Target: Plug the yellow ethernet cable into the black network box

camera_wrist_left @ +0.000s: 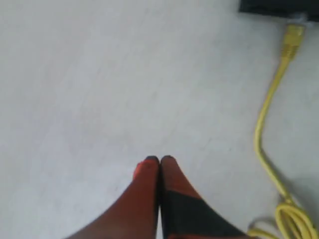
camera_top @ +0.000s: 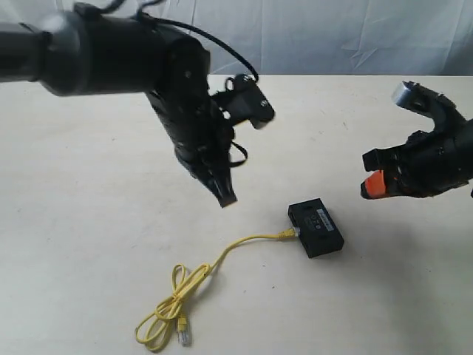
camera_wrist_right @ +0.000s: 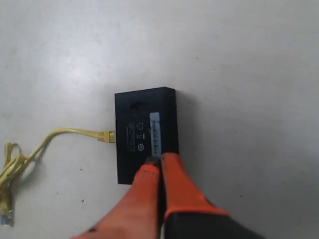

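The black network box (camera_top: 316, 227) lies flat on the table, its white label (camera_wrist_right: 155, 131) facing up. The yellow ethernet cable (camera_top: 222, 255) runs from a loose knot (camera_top: 166, 314) to the box's side, where its plug (camera_top: 286, 234) meets the box (camera_wrist_right: 144, 133); the plug end (camera_wrist_right: 105, 135) touches the edge. The cable's other plug (camera_top: 182, 330) lies free at the front. My left gripper (camera_top: 224, 197) hangs above the table left of the box, shut and empty (camera_wrist_left: 159, 160). My right gripper (camera_top: 372, 185) hovers right of the box, shut with nothing in it (camera_wrist_right: 159, 160).
Pale tabletop (camera_top: 89, 222) spreads all round, with a white cloth backdrop (camera_top: 332, 37) behind the far edge. The cable (camera_wrist_left: 271, 129) and a corner of the box (camera_wrist_left: 276, 7) show in the left wrist view.
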